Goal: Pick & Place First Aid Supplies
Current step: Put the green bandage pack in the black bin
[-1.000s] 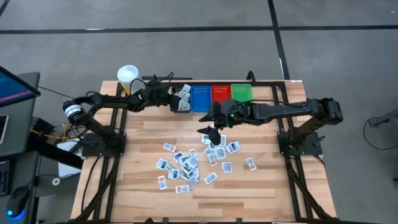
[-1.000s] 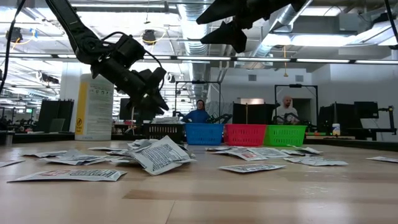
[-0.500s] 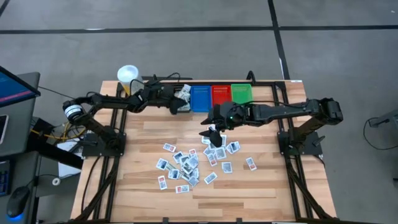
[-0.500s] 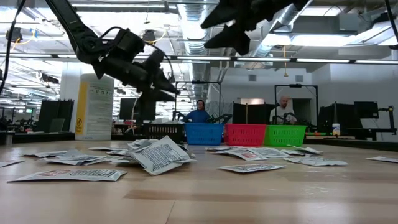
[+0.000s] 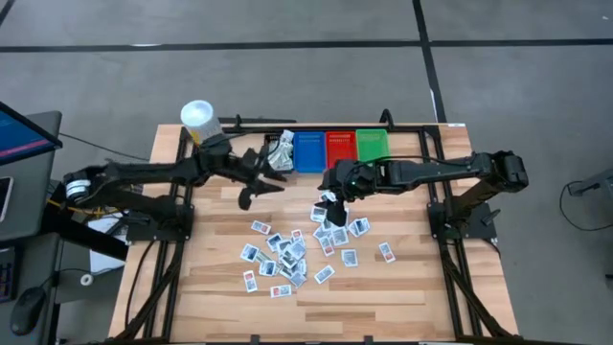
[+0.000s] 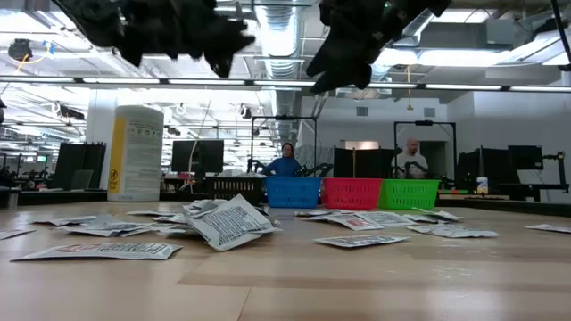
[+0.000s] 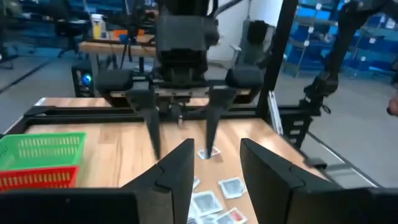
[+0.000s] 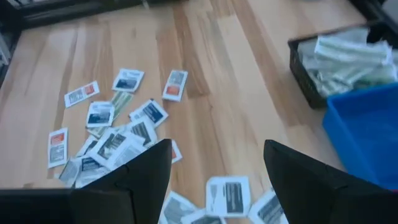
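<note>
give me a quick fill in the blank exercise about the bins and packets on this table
1. Between the blue bin and the green bin stands the ____ bin.
2. The black bin holds a heap of packets, while the blue bin next to it looks ____.
3. The loose packets lie scattered on the ____ table.
4. The right gripper hangs above the packets with its fingers ____.

Missing words: red; empty; wooden; open
</note>
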